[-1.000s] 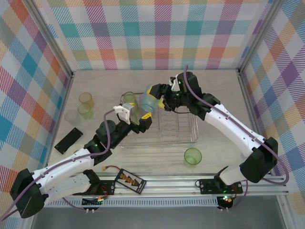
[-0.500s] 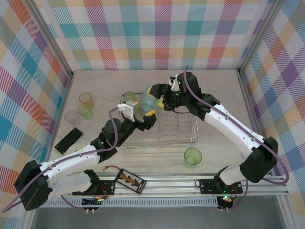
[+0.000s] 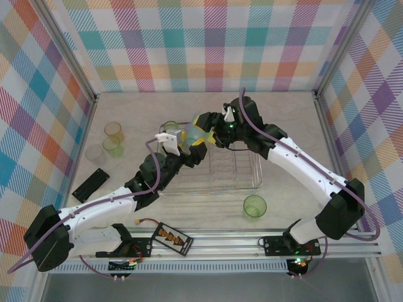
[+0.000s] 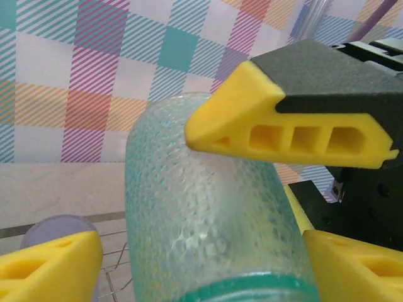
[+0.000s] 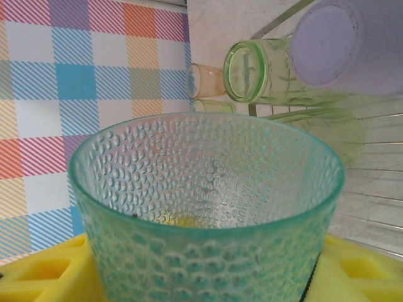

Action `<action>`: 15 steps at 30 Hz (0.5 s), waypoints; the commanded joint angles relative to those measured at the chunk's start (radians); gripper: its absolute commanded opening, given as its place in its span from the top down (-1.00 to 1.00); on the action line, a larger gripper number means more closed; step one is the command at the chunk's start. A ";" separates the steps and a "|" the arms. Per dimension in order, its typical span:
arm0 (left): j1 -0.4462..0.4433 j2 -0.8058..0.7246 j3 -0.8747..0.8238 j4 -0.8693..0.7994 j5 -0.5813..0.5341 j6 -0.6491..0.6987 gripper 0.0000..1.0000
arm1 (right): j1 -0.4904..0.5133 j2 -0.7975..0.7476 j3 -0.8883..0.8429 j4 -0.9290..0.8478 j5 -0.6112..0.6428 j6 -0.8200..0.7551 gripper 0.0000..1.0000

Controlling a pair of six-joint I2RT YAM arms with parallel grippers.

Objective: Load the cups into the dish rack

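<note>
Mid-air handover above the dish rack. The right pincer is clenched on a teal cup and holds it clear of the wires over the rack's far left corner. The cup's mouth is turned toward that arm's own wrist camera.

The left pincer is released. Its yellow fingers are spread on either side of the same cup, with a sliver of daylight on one side, apparently ready to take the cup before the right lets go. Keeping the cup aloft spares the pale green cup and lilac cup already in the rack from a knock.

Waiting on the counter are a loose green cup just in front of the rack and, well to the left, an orange cup, a lime cup and a clear cup. The exchange probably serves reach, since the left arm stands nearer that end of the rack.
</note>
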State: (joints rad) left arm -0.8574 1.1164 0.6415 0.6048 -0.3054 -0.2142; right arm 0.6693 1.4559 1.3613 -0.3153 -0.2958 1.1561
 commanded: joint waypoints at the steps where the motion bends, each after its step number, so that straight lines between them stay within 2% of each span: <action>1: -0.009 0.009 0.048 0.042 -0.059 -0.058 -0.50 | 0.010 0.009 0.035 -0.014 0.000 -0.012 -0.14; 10: -0.009 0.038 0.099 -0.019 -0.051 -0.100 -0.13 | 0.012 0.018 0.041 -0.013 -0.014 -0.013 -0.15; 15: -0.009 0.053 0.110 -0.039 -0.040 -0.130 -0.07 | 0.012 0.019 0.045 -0.019 -0.016 -0.017 -0.15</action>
State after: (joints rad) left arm -0.8616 1.1564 0.7105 0.5533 -0.3351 -0.3035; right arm 0.6659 1.4689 1.3705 -0.3264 -0.2630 1.1553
